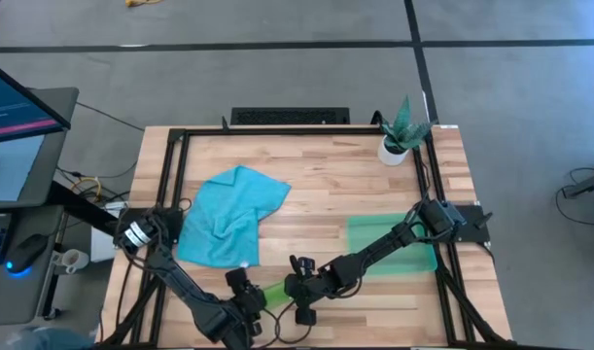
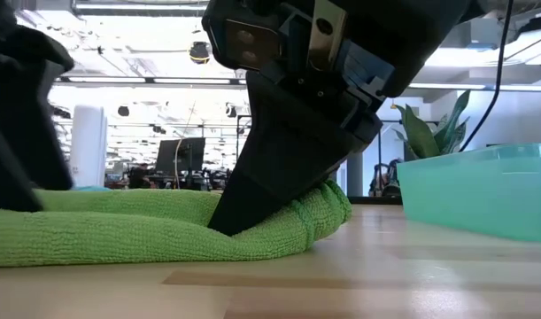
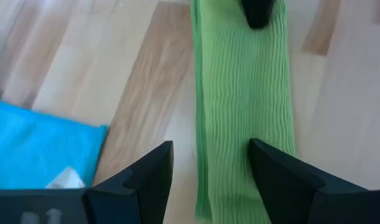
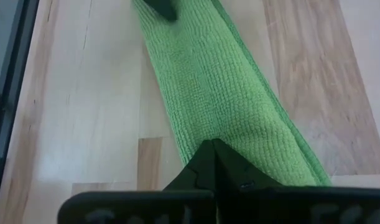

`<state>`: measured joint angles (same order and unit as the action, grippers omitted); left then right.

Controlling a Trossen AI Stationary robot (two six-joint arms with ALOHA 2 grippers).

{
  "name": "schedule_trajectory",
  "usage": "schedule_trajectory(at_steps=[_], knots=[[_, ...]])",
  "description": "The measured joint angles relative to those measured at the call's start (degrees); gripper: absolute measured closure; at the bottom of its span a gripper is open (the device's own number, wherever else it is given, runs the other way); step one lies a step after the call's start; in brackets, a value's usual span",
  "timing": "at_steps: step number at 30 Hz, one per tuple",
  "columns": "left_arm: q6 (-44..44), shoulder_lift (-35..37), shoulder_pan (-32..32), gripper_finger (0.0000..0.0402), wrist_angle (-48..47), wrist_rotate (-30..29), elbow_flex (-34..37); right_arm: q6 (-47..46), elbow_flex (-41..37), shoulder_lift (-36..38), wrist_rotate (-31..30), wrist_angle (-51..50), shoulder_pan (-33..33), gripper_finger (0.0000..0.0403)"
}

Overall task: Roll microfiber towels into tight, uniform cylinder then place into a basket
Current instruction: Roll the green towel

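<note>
While my right gripper (image 4: 213, 149) pinches one end of the folded green towel (image 4: 224, 99) at the table's (image 1: 326, 185) front edge, my left gripper (image 3: 209, 168) stands open over the other. The blue towel (image 1: 228, 214) lies crumpled to the left, the basket (image 1: 418, 261) to the right.

No legible text, brand, no. or sign showed in any view. A small white tag (image 3: 65, 178) sat on the turquoise towel (image 3: 34, 146) beside the left gripper (image 3: 209, 168), but its print was unreadable.
</note>
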<state>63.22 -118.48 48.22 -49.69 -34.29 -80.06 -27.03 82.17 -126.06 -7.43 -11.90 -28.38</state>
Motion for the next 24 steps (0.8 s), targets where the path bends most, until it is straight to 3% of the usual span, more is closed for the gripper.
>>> schedule_trajectory(at_steps=[9,15,24], knots=[[6.99,0.07,2.33,0.0198,-5.67,2.72,-0.08,0.0,0.0,0.0,0.03,0.0,0.0,0.0389],[12.69,0.45,3.32,0.0198,-4.18,3.62,2.88,0.0,0.0,0.0,-0.05,0.0,0.0,0.0391],[13.68,0.28,4.03,0.0198,-3.97,0.44,3.09,0.0,0.0,0.0,-0.1,0.04,0.0,0.0389]])
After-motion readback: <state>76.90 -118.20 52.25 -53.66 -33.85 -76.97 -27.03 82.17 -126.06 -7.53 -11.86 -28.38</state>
